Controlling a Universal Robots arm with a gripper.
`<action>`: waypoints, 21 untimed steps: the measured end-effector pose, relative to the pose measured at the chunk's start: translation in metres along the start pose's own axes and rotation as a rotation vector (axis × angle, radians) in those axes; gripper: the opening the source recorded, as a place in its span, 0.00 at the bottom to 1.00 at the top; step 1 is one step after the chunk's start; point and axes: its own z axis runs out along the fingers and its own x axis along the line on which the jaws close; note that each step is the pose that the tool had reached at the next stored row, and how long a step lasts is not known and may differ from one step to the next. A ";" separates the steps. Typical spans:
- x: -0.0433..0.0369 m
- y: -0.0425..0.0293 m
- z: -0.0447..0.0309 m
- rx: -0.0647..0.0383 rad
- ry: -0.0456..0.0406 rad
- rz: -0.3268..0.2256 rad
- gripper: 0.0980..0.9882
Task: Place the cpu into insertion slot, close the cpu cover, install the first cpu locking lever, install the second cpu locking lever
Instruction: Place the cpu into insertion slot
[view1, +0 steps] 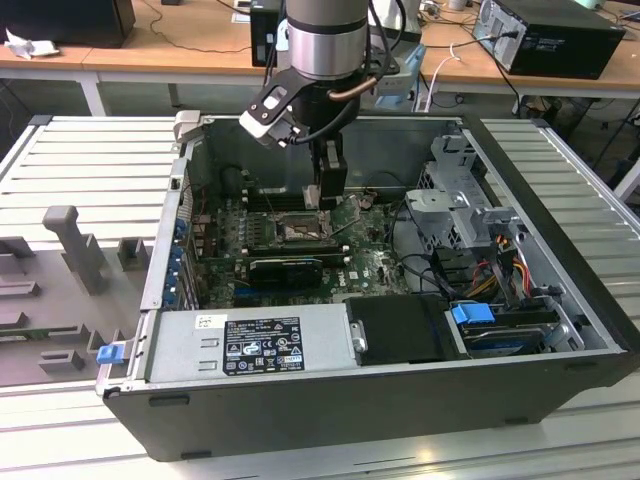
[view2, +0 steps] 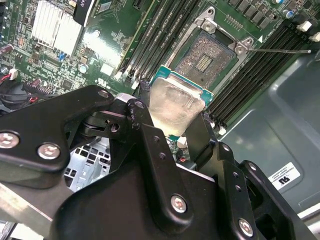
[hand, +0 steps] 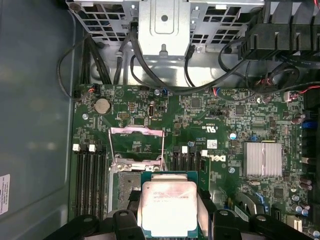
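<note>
Silver-topped cpu (view2: 177, 102) is hanging clamped in your gripper (view2: 174, 114), above and just beside the slot (view2: 205, 60), edges running parallel.

In the first wrist view the cpu (hand: 167, 207) covers much of the slot (hand: 121, 186), and the picture's edge cuts off one side of the cpu; in the second wrist view the gripper (view2: 172, 117) hides part of the cpu it clamps; in the exterior view the arm (view1: 325, 40) is cut off at the edge, and the slot's pins are too small to tell.
</note>
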 end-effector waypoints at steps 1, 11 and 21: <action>0.0000 0.0000 0.0007 0.000 0.0000 0.000 0.48; 0.0055 -0.0032 0.0152 0.001 -0.0006 0.011 0.48; 0.0057 -0.0125 0.0158 0.001 -0.0012 0.016 0.48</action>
